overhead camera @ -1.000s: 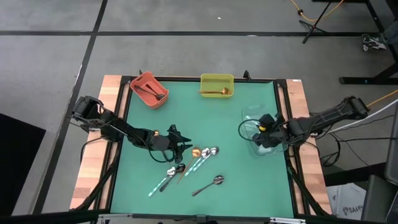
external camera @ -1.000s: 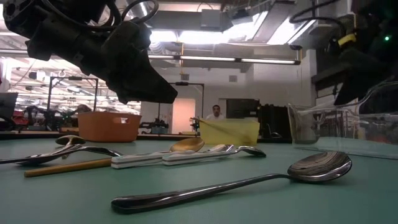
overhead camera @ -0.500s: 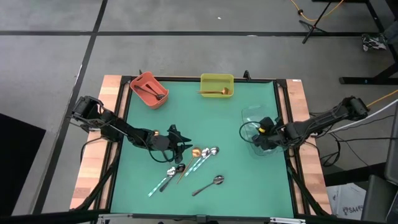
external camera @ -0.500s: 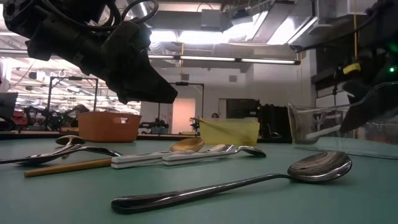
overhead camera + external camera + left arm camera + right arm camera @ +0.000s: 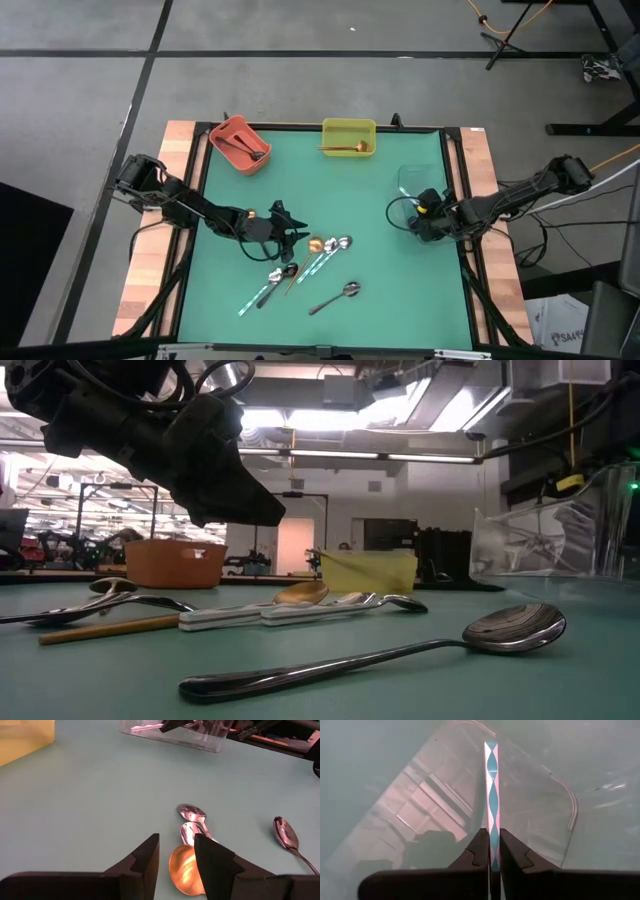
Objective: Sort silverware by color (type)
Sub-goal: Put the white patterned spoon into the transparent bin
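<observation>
Several spoons lie flat on the green mat: a gold one (image 5: 315, 244) (image 5: 185, 870), silver ones with patterned handles (image 5: 340, 242) (image 5: 192, 813), and a dark one (image 5: 336, 297) (image 5: 400, 655). My left gripper (image 5: 297, 234) (image 5: 176, 847) hovers open just above the gold spoon's bowl and touches nothing. My right gripper (image 5: 425, 218) (image 5: 490, 832) is down at the clear bin (image 5: 420, 185) (image 5: 540, 540), shut on a spoon with a teal-and-white patterned handle. That spoon's bowl is hidden. My right gripper pinches the spoon's teal-and-white patterned handle (image 5: 491, 820) between its two fingers. The handle runs straight on past the fingertips, along the fingers, to a free end (image 5: 489, 747) over the clear bin's wall. The part behind the fingertips is hidden.
An orange bin (image 5: 228, 132) with a dark spoon and a yellow bin (image 5: 349, 125) with a gold spoon stand at the mat's far edge. Wooden rails border the mat left and right. Bare mat lies between the spoons and the far bins.
My right gripper has come down toward the clear bin with the patterned spoon, staying shut. In the low view it has sunk behind the bin's wall. The bin's outline has changed in both views, and it now looks tipped.
</observation>
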